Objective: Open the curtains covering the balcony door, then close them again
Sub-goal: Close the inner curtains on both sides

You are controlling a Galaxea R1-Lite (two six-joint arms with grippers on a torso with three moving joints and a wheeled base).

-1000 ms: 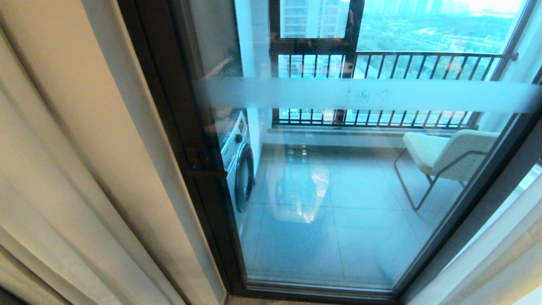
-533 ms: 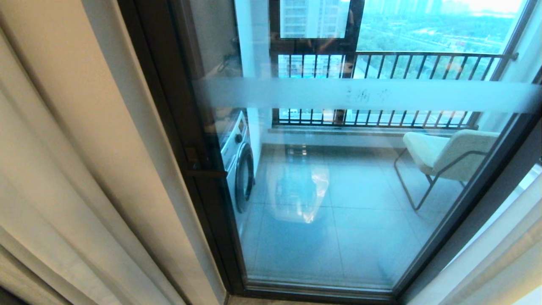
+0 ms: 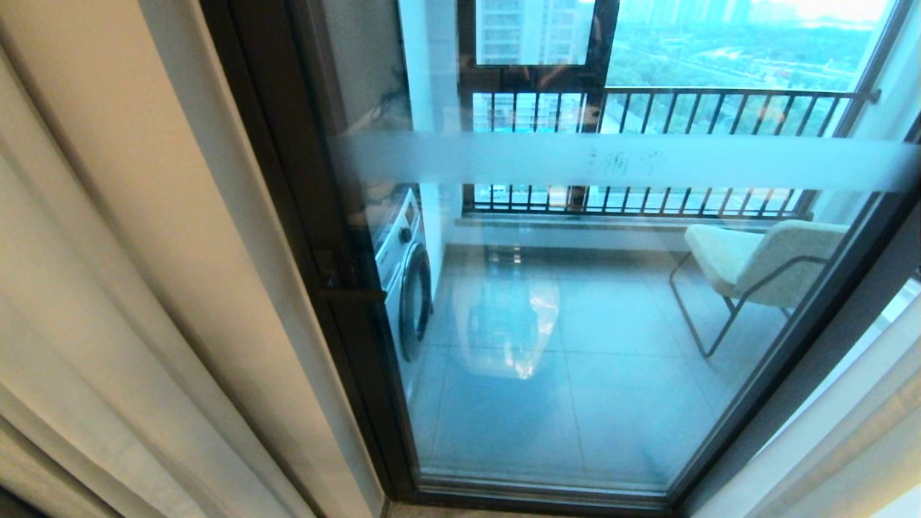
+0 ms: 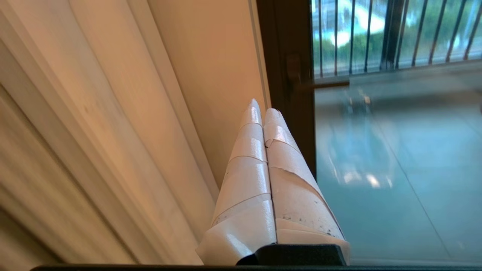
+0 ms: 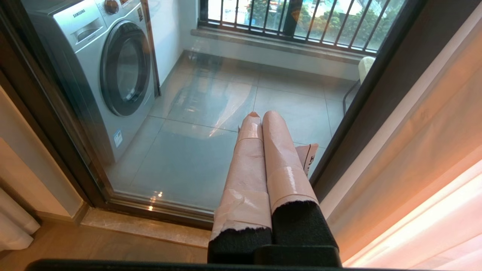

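Left gripper [image 4: 263, 111] clenched empty, curtains [image 4: 113, 113] hanging in vertical folds just beside its tips, left arm nearer; right gripper [image 5: 263, 114] clenched too.

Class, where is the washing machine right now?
The washing machine stands on the balcony behind the door's glass, at head view left beside the dark frame, opposite the chair.

The curtains [image 3: 129, 273] are soft, matt cloth in long folds. The balcony door [image 3: 575, 324] is glossy, reflective glass with one frosted band, set in a dark, smooth metal frame. Behind it, the floor tiles [image 3: 619, 403] shine, the washing machine [image 5: 101, 64] has a satin metallic front, and the chair [image 3: 763, 262] is upholstered in matt fabric.
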